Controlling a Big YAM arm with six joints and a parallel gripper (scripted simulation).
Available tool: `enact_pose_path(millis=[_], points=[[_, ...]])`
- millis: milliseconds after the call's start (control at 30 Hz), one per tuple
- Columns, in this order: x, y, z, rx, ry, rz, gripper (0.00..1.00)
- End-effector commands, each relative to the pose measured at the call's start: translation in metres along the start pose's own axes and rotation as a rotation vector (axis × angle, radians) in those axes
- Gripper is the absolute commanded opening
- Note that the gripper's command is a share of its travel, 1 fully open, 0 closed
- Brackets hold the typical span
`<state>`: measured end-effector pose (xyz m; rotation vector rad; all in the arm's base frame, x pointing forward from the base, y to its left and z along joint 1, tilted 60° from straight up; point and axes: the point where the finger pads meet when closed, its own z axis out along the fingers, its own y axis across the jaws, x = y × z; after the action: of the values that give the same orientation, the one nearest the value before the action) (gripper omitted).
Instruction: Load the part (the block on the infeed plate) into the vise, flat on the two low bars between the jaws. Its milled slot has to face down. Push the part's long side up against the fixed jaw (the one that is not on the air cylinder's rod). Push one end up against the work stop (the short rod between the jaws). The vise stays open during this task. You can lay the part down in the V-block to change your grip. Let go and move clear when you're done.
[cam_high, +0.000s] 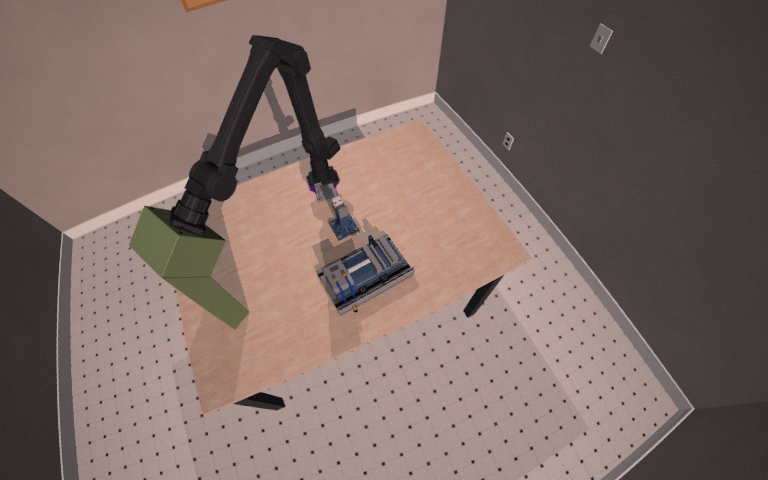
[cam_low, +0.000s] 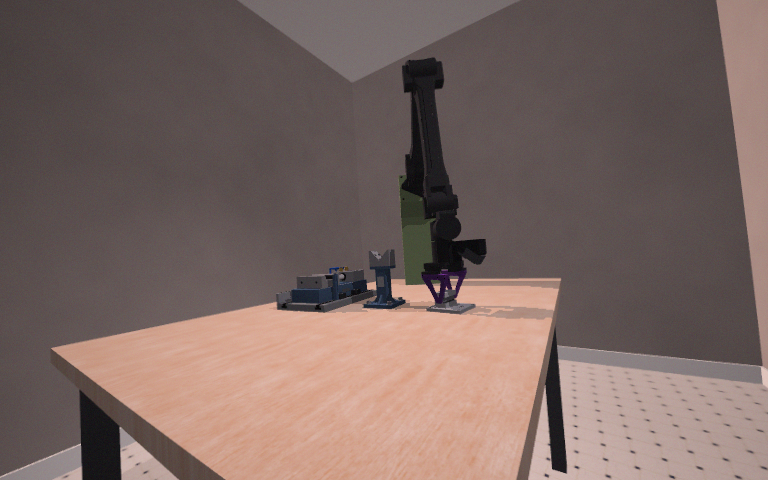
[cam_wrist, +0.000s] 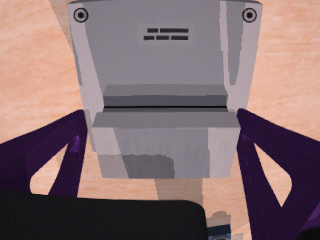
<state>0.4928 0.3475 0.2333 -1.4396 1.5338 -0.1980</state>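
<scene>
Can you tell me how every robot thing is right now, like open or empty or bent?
Gripper: open, around the block.
Block: on its plate, not gripped.
Vise: open, no block inside.
V-block: upright, empty.
Arm: bent, reaching down.
</scene>
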Motion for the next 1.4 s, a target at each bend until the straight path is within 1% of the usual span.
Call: enact_pose_path(millis=[0,1267,1300,1367], points=[[0.0033,-0.0105,0.0038,0.019,-0.002,-0.006,0.81],[0.0033,-0.0105,0.0038,0.019,-0.002,-0.006,0.81],[0.0033,-0.0105,0.0038,0.019,-0.002,-0.006,0.0],[0.0042,-0.0096,0.0039,0.016,0.001,-0.005,0.0]])
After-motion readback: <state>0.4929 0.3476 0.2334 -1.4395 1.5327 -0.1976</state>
